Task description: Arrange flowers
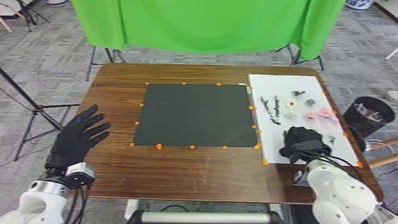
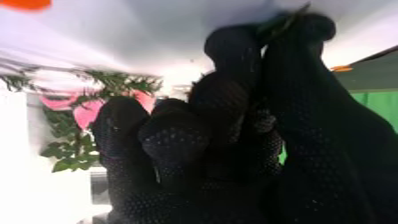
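My left hand (image 1: 78, 136) is held over the table's left edge, fingers straight and spread. Over the near part of the white sheet (image 1: 282, 83) is my right hand (image 1: 305, 141). In the right wrist view the thumb and a finger of my right hand (image 2: 235, 90) pinch a thin green stem (image 2: 286, 22). Pink flowers (image 1: 327, 114), a pale flower (image 1: 290, 104) and dark sprigs (image 1: 276, 109) lie on the sheet beyond that hand. Pink petals (image 2: 86, 114) and green leaves (image 2: 64, 150) show beside the fingers in the right wrist view.
A dark square mat (image 1: 195, 115) lies mid-table, left of the white sheet, with orange markers (image 1: 159, 147) around its edge. Off the table's right side stands a black bin (image 1: 369, 115). A green cloth (image 1: 209, 25) hangs behind the table.
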Action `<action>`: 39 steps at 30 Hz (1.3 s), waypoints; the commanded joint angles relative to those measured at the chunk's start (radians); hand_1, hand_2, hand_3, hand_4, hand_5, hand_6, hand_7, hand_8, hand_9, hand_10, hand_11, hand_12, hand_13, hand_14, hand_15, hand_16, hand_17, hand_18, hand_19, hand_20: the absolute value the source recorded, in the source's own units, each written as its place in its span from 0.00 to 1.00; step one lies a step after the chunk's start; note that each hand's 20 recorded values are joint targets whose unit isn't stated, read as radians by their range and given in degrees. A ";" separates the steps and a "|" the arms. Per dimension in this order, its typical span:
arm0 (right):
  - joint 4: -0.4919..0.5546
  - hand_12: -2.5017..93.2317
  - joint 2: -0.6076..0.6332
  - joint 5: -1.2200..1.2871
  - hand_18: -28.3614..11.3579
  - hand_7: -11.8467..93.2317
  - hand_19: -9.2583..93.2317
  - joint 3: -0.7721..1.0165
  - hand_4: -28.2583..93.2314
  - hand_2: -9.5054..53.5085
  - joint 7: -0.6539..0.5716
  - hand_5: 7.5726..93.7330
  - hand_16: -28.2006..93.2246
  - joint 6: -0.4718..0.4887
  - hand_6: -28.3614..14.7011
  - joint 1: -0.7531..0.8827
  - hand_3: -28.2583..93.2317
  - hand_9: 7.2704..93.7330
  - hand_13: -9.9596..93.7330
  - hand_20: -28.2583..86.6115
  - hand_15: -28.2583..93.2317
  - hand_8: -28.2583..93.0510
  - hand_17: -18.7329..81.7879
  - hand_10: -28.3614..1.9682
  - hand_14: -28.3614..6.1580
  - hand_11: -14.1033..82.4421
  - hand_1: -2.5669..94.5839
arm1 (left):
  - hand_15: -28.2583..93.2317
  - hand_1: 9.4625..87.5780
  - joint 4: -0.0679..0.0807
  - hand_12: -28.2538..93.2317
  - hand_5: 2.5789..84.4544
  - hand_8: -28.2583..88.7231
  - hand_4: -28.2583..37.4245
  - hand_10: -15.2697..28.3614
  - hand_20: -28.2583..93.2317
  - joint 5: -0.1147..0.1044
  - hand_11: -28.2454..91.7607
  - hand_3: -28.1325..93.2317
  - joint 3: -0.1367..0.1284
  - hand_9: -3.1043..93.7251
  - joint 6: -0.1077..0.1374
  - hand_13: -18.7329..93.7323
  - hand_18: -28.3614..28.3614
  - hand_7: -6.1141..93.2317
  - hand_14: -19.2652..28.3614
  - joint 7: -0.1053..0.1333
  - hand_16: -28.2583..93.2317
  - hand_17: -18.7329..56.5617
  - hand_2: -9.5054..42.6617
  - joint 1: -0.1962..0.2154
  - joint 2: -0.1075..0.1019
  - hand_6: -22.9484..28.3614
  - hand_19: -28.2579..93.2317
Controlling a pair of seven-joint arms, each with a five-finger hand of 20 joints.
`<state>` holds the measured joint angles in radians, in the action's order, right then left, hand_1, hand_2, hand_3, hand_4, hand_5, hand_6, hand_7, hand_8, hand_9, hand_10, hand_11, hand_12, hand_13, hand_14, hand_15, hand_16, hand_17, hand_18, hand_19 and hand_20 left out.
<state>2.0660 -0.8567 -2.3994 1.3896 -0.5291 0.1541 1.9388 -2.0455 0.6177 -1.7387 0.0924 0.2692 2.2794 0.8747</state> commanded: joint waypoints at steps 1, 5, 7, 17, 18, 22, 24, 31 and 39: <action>-0.019 0.42 0.018 0.015 0.17 0.68 1.00 0.009 0.05 0.01 0.009 0.72 0.49 -0.100 0.62 0.053 0.95 0.83 0.81 0.80 0.93 0.35 0.62 0.57 0.52 0.83 0.45 | 0.55 0.21 -0.004 0.36 0.31 0.15 0.06 0.63 0.32 -0.006 0.43 0.80 -0.004 0.28 0.005 0.35 0.90 0.27 0.73 0.001 0.22 0.14 0.09 0.010 0.003 0.51 0.63; 0.008 0.43 0.024 0.032 0.16 0.67 1.00 0.033 0.09 0.00 0.001 0.75 0.50 -0.131 0.61 0.047 0.96 0.84 0.81 0.83 0.95 0.37 0.62 0.56 0.50 0.86 0.43 | 0.55 0.21 -0.006 0.36 0.31 0.15 0.06 0.63 0.32 -0.009 0.43 0.80 -0.012 0.28 0.012 0.35 0.90 0.27 0.74 0.007 0.22 0.14 0.08 0.012 -0.004 0.51 0.63; 0.025 0.43 0.027 0.041 0.16 0.67 1.00 0.045 0.09 0.00 -0.004 0.75 0.50 -0.133 0.61 0.043 0.96 0.85 0.81 0.83 0.95 0.38 0.62 0.56 0.50 0.86 0.43 | 0.55 0.21 -0.007 0.36 0.31 0.15 0.06 0.63 0.32 -0.010 0.43 0.80 -0.018 0.28 0.011 0.35 0.90 0.27 0.74 0.010 0.22 0.14 0.08 0.016 -0.010 0.51 0.63; 0.067 0.44 0.033 0.101 0.15 0.65 1.00 0.036 0.11 0.00 -0.021 0.79 0.51 -0.146 0.61 -0.043 0.97 0.86 0.83 0.85 0.96 0.40 0.64 0.58 0.50 0.87 0.42 | 0.55 0.20 -0.023 0.36 0.31 0.15 0.06 0.62 0.32 -0.004 0.43 0.80 -0.050 0.28 0.008 0.35 0.90 0.27 0.73 0.010 0.22 0.14 0.08 0.050 -0.035 0.51 0.63; 0.068 0.44 0.033 0.111 0.16 0.65 1.00 0.029 0.11 0.00 -0.017 0.79 0.51 -0.151 0.61 -0.058 0.97 0.86 0.83 0.85 0.96 0.40 0.64 0.58 0.51 0.87 0.42 | 0.55 0.20 -0.026 0.36 0.31 0.15 0.06 0.62 0.32 -0.003 0.43 0.81 -0.056 0.28 0.006 0.35 0.90 0.27 0.73 0.008 0.22 0.14 0.08 0.055 -0.035 0.51 0.63; 0.080 0.44 0.039 0.075 0.16 0.64 1.00 0.002 0.11 0.00 -0.057 0.79 0.51 -0.141 0.62 -0.097 0.97 0.87 0.84 0.86 0.95 0.41 0.65 0.61 0.52 0.87 0.41 | 0.55 0.20 -0.026 0.36 0.31 0.15 0.06 0.62 0.32 -0.002 0.43 0.80 -0.059 0.28 0.005 0.35 0.90 0.27 0.74 0.007 0.22 0.14 0.08 0.056 -0.037 0.51 0.63; 0.079 0.44 0.036 0.059 0.16 0.64 1.00 -0.002 0.11 0.00 -0.087 0.79 0.51 -0.092 0.62 -0.107 0.97 0.87 0.84 0.86 0.95 0.41 0.65 0.61 0.52 0.86 0.41 | 0.55 0.21 -0.025 0.36 0.31 0.15 0.06 0.63 0.32 -0.003 0.43 0.80 -0.057 0.28 0.005 0.35 0.90 0.27 0.73 0.007 0.22 0.14 0.08 0.056 -0.036 0.51 0.63; 0.098 0.46 0.024 0.013 0.16 0.54 1.00 0.024 0.02 0.00 -0.179 0.77 0.51 0.078 0.64 -0.086 0.90 0.82 0.81 0.83 0.94 0.33 0.62 0.59 0.52 0.84 0.36 | 0.55 0.20 -0.024 0.36 0.31 0.15 0.06 0.62 0.32 -0.007 0.43 0.81 -0.057 0.28 0.008 0.35 0.90 0.27 0.73 0.010 0.22 0.14 0.08 0.064 -0.034 0.51 0.63; 0.112 0.47 0.007 0.056 0.17 0.51 1.00 0.039 0.00 0.00 -0.200 0.72 0.50 0.212 0.62 -0.081 0.85 0.76 0.77 0.79 0.93 0.12 0.59 0.54 0.52 0.82 0.21 | 0.55 0.20 -0.020 0.36 0.31 0.15 0.06 0.62 0.32 -0.003 0.43 0.81 -0.049 0.28 0.001 0.35 0.90 0.27 0.73 0.004 0.22 0.14 0.08 0.056 -0.031 0.51 0.63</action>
<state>2.1703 -0.8380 -2.3654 1.4319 -0.7125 0.3353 1.8456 -2.0647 0.6160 -1.7922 0.0929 0.2756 2.3243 0.8400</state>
